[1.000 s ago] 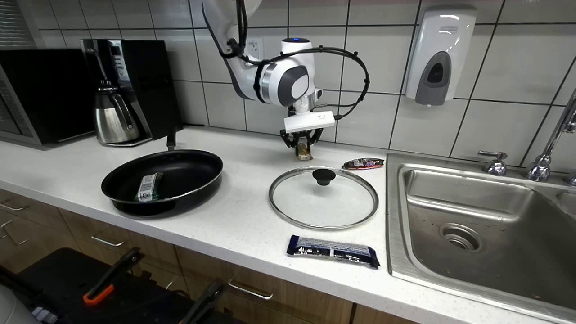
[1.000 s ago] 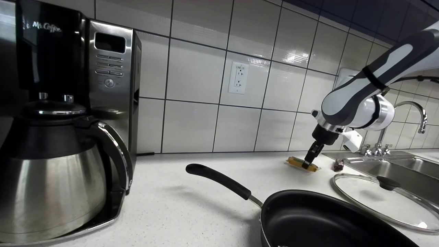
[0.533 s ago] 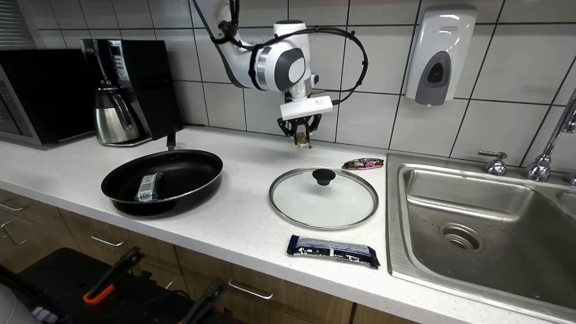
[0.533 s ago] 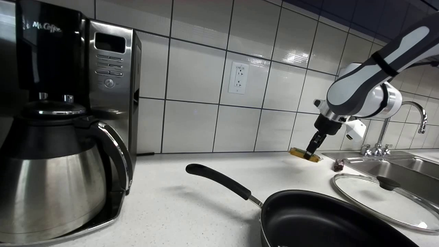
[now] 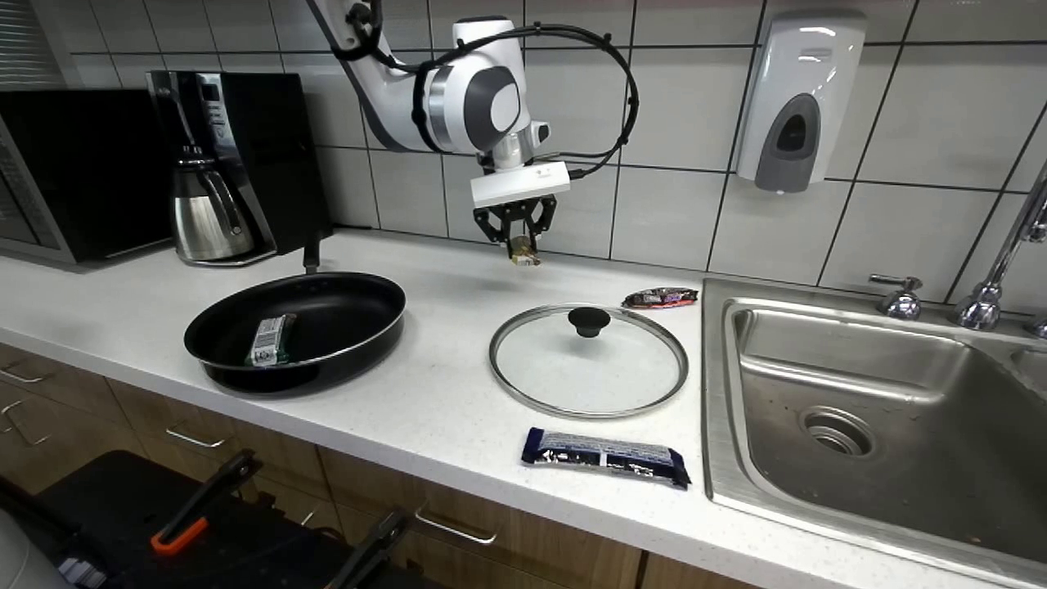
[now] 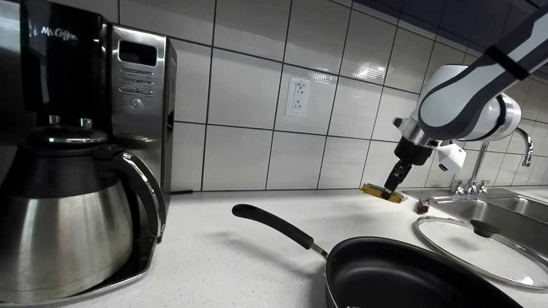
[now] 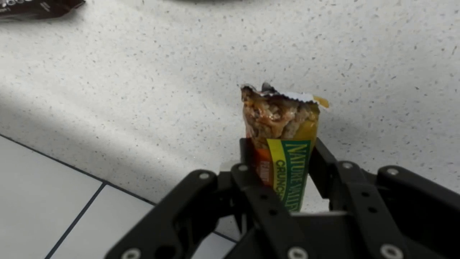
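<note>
One Nature Valley granola bar (image 7: pixel 282 151) sits in your pincer (image 5: pixel 522 242): you have it clamped by its sides, and the wrist view shows both fingers (image 7: pixel 323 172) against it. In an exterior view you see the bar (image 6: pixel 371 190) sloping. You hold it clear of the worktop (image 5: pixel 458 343), on the tiled wall (image 5: pixel 679 221) side of the lid (image 5: pixel 589 368), apart from the lid. Placings by that lid: a dark red-and-black packet (image 5: pixel 660 298) just beside its wall-side rim; a navy wrapped bar (image 5: pixel 607 456) near its opposite rim; the sink (image 5: pixel 851 376) just beside it; on the side away from the sink, a black pan (image 5: pixel 348 319), apart from it, with a green-and-white packet (image 5: pixel 268 339) inside. Farther from the lid, past the pan, you see a coffee maker (image 5: pixel 274 164).
</note>
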Controlling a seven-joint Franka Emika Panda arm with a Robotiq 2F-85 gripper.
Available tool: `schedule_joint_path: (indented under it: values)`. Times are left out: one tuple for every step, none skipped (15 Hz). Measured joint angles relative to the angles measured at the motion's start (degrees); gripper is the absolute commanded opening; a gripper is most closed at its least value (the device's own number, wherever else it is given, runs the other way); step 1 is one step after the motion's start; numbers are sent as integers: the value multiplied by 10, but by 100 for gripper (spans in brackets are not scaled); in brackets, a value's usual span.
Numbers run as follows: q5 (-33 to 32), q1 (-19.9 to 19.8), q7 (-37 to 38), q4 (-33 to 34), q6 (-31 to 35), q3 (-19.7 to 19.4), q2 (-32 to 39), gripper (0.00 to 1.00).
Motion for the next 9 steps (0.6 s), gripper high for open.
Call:
schedule_joint_path:
  values:
    - [0,1,2,-12,4,0,-7,16]
    - [0,1,3,-26,7,0,-16,16]
    - [0,1,4,-41,11,0,-24,16]
    - [0,1,4,-54,16,0,-32,16]
    - [-2,1,7,-69,22,0,-41,16]
    - [-7,3,14,-82,27,-1,-51,16]
    - [-15,6,28,-94,31,-3,-60,16]
    - [-27,13,47,-106,35,-8,-70,16]
    - [-44,23,74,-115,36,-16,-79,16]
